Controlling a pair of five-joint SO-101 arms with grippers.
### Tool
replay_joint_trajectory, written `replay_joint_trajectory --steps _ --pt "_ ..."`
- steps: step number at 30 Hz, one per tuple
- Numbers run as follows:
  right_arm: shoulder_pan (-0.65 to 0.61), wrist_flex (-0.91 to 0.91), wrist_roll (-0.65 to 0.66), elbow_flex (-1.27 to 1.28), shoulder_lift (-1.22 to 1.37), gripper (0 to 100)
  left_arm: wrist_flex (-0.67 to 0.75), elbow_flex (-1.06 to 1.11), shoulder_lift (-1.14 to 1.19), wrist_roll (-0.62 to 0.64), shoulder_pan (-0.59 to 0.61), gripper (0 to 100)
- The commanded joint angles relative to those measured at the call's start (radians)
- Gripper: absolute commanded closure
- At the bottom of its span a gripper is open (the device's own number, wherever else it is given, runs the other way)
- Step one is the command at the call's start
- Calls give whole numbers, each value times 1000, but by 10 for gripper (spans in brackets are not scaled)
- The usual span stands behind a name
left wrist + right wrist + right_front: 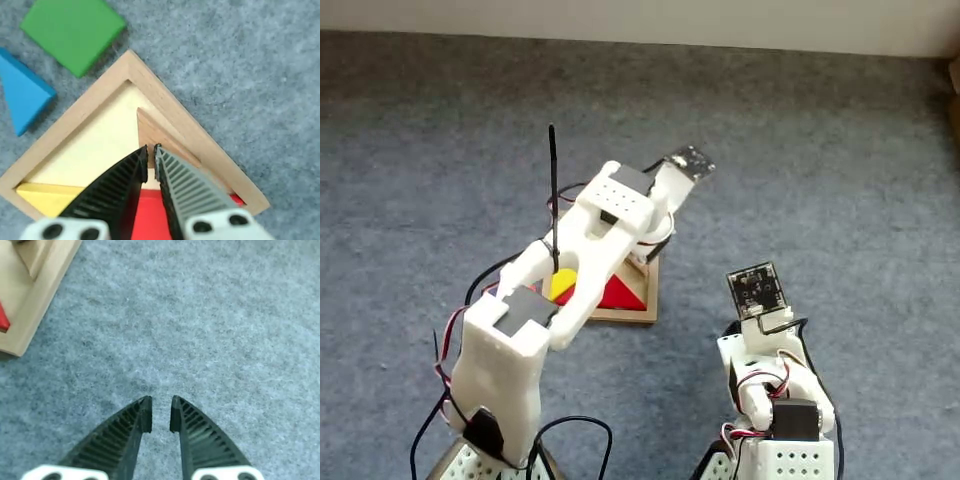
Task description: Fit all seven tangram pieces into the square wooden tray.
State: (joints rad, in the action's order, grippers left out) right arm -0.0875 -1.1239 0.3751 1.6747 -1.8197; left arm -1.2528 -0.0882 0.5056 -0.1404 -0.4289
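Wooden tray (75, 116) lies flat on the grey carpet (225, 315) under the left arm. Inside it are a yellow piece (50, 197) in one corner, a red piece (147, 215) beside it, and a plain wood triangle (155, 132) with its long edge against a rim wall. The remaining floor is bare. A green square (72, 30) and a blue triangle (22, 92) lie just outside the tray. The left gripper (150, 150) hangs over the tray interior, fingers nearly together, holding nothing. The right gripper (160, 414) is over carpet, with a narrow gap and nothing in it.
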Motion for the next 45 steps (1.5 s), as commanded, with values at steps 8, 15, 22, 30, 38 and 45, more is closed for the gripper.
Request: replay_joint_trajectory --steps 8,15,22,30,38,45 --pt "19 21 12 116 -16 922 -81 71 -44 11 -124 947" --pt "21 19 12 116 -16 922 -80 147 -203 12 -150 944" --pt "21 18 12 116 -16 922 -81 96 -292 15 -38 869" --pt "21 18 12 116 -16 922 -28 -120 -268 155 47 755" --pt "21 18 12 116 -16 922 26 -397 5 281 93 751" --pt "21 18 12 116 -16 922 -86 -707 254 304 108 751"
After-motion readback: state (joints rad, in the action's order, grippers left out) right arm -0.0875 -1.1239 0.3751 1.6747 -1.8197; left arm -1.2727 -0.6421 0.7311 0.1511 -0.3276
